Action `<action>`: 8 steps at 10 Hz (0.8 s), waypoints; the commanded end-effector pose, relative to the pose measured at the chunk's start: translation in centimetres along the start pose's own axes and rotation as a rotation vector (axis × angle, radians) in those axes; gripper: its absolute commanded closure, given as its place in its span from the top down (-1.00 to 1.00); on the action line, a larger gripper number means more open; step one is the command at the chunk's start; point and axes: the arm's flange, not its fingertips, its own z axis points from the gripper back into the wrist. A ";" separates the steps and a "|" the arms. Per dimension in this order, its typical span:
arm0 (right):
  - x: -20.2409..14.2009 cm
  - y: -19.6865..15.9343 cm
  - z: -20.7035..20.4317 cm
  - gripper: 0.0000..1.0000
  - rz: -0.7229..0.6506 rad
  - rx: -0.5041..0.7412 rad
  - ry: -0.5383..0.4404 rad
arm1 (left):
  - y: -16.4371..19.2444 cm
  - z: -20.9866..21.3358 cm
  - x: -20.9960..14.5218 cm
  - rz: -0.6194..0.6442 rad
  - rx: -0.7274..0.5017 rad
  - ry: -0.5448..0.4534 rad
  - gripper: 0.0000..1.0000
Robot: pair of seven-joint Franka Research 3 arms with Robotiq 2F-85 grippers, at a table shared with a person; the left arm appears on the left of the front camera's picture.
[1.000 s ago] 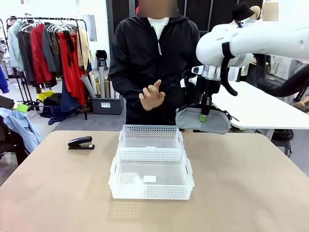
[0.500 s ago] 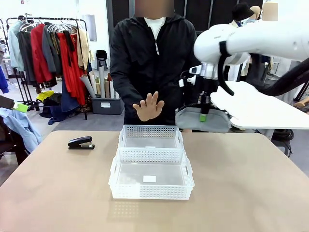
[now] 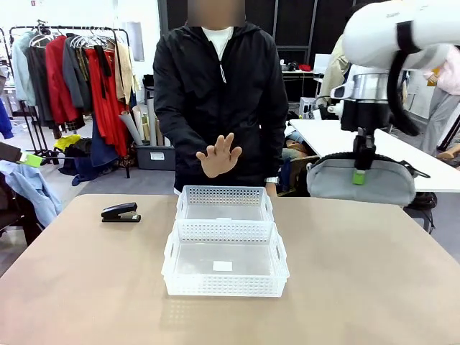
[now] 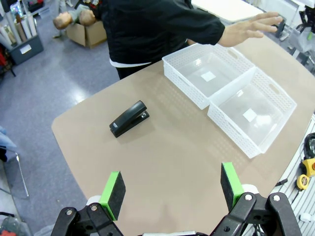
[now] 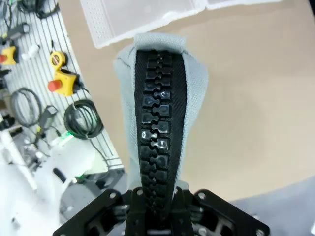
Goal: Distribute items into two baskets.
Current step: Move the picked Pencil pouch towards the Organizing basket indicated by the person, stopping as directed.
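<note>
My right gripper (image 3: 359, 171) hangs above the table's far right, shut on the top of the grey zip pouch (image 3: 361, 183). Seen from the right wrist, the pouch (image 5: 160, 108) runs away from the fingers with its black zip up the middle. Two white lattice baskets stand mid-table: the smaller one (image 3: 224, 203) farther off, the larger handled one (image 3: 225, 266) nearer. The black stapler (image 3: 121, 213) lies on the table's left. My left gripper (image 4: 170, 188) is open high over the table, well short of the stapler (image 4: 129, 118) and both baskets (image 4: 256, 110).
The person stands at the far side with an open hand (image 3: 219, 154) held palm-out above the smaller basket. A white table (image 3: 381, 154) sits behind on the right. Clothes racks (image 3: 79, 79) fill the back left. Bare tabletop (image 3: 359, 273) lies right of the baskets.
My right arm has swung to the right and a little higher, carrying the pouch away from the baskets' far right corner. The person's hand has opened flat, palm out.
</note>
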 end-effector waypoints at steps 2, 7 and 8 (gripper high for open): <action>-1.1 1.3 -1.7 -1.00 -0.041 -0.068 -0.072 | 0.1 0.0 0.0 -0.005 -0.011 -0.013 1.00; -1.1 1.0 -0.5 -1.00 -0.018 -0.019 -0.029 | 0.1 0.0 0.0 -0.005 -0.011 -0.013 1.00; -1.1 1.0 -0.5 -1.00 -0.018 -0.019 -0.029 | 0.1 0.0 0.0 -0.005 -0.011 -0.013 1.00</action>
